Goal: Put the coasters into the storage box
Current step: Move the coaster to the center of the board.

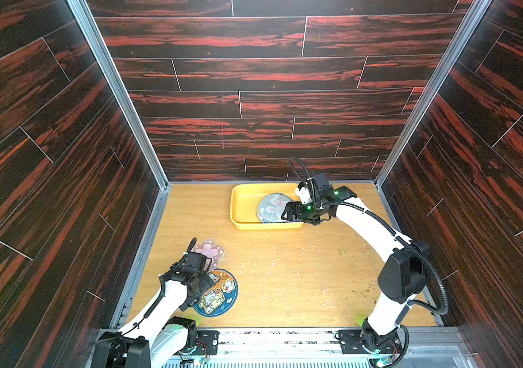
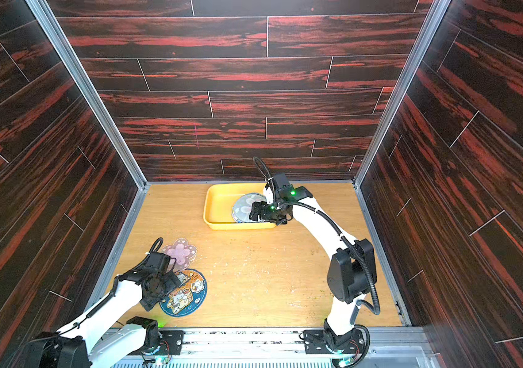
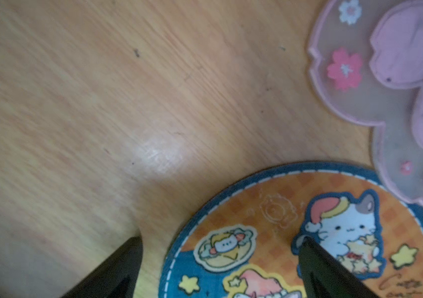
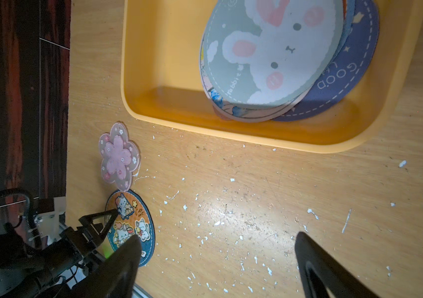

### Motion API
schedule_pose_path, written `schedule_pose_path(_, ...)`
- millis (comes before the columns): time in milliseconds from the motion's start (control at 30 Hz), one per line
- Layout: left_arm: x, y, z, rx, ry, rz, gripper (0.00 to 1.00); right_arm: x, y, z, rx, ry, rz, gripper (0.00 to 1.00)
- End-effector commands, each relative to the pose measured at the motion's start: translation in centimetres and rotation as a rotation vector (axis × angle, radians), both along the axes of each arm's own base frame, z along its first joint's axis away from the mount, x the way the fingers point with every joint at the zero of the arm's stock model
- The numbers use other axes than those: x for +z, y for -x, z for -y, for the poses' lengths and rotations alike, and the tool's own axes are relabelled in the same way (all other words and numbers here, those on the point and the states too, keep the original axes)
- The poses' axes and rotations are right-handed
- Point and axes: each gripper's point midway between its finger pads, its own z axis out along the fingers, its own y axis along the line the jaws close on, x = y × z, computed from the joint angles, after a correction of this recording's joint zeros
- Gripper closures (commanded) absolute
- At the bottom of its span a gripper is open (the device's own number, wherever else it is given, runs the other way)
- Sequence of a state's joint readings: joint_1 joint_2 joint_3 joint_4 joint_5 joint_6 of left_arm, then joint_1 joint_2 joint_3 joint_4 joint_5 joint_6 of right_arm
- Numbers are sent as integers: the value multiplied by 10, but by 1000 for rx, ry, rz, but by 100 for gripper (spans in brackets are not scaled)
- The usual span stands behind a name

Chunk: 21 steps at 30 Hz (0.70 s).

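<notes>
Bench (image 1: 285,280) status: storage box (image 1: 244,204) sits at the far edge, about mid-width; its right half holds a loose stack of round coasters, left half bare; judged mostly done. Right gripper (image 4: 218,236) hangs over the box's near-right corner, jaws spread wide, nothing between them, so that drop looks finished. Left gripper (image 3: 222,240) is low near the bench's left edge, towards the near-left corner, also wide open and empty; one finger over the print, the other over bare wood, straddling a coaster rim; no grip yet. Stack top is the rabbit coaster (image 4: 269,51); navy coaster (image 4: 347,85) and a floral coaster (image 4: 231,109) poke out beneath; at least three there, full count hidden. Two are left outside the box in both top views: the cat coaster (image 1: 220,293), flat on the bench, and the pink blossom coaster (image 1: 212,250) just beyond it, one petal lapping its rim. Next pick is likely the cat coaster; thin and flat, so an edge grab could slip.
</notes>
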<state>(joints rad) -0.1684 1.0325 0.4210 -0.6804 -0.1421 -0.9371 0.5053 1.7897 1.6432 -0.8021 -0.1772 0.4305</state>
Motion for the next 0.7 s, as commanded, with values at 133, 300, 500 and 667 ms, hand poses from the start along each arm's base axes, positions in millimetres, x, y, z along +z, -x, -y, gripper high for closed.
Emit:
schedule_pose_path(133,-15,5,48,-100,211,-52,3,6,16,3,3,-30,-1,6)
schedule_pose_path(300,-16,0,67,-166,233,-46,3,0,25,5,-4,-33,-15,6)
schedule_pose_path(500,-12,-2,89,-245,243,-45,2,-7,38,4,-2,-28,-33,6)
schedule_pose_path(667,-7,-7,106,-314,241,-40,2,-18,53,-6,16,-30,-61,6)
